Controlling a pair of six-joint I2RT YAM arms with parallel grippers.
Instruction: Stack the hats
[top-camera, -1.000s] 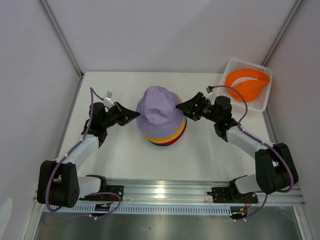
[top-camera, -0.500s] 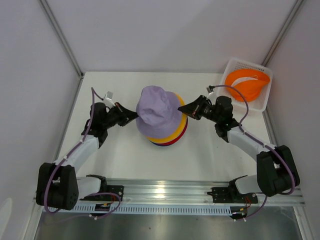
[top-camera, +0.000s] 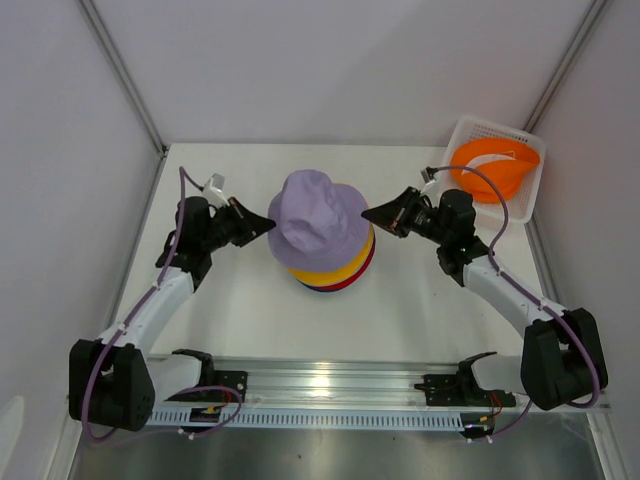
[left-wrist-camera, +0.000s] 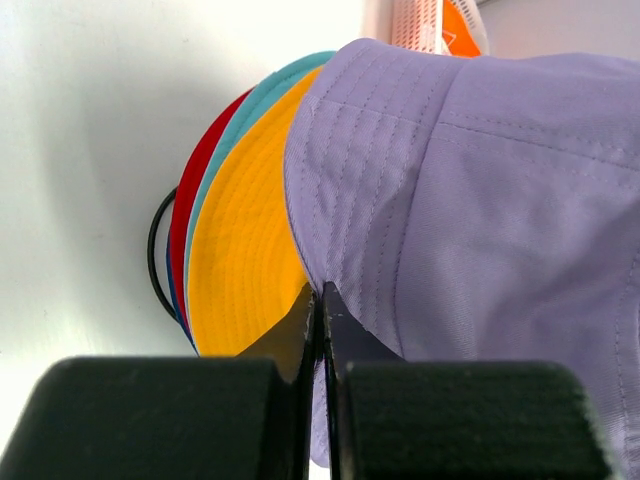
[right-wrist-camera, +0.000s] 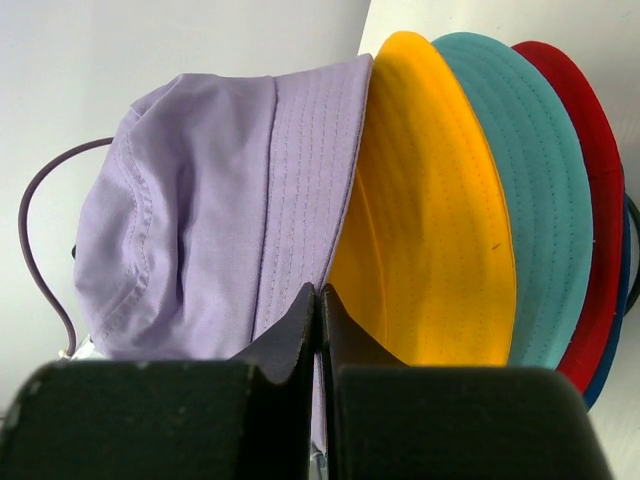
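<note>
Stack sits mid table: lav. hat on top, over yellow, teal, red & navy brims. L gripper closed, tips at lav. brim's left edge. R gripper closed at its right edge. Can't tell if fabric's pinched. Orange hat in basket, far right.

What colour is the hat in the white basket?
Orange; the hat shows best in the top external view.

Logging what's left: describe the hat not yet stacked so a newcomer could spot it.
On the white table, look to the far right corner, where a white lattice basket sits. The orange hat lies inside it, the only hat apart from the pile topped by the lavender hat.
</note>
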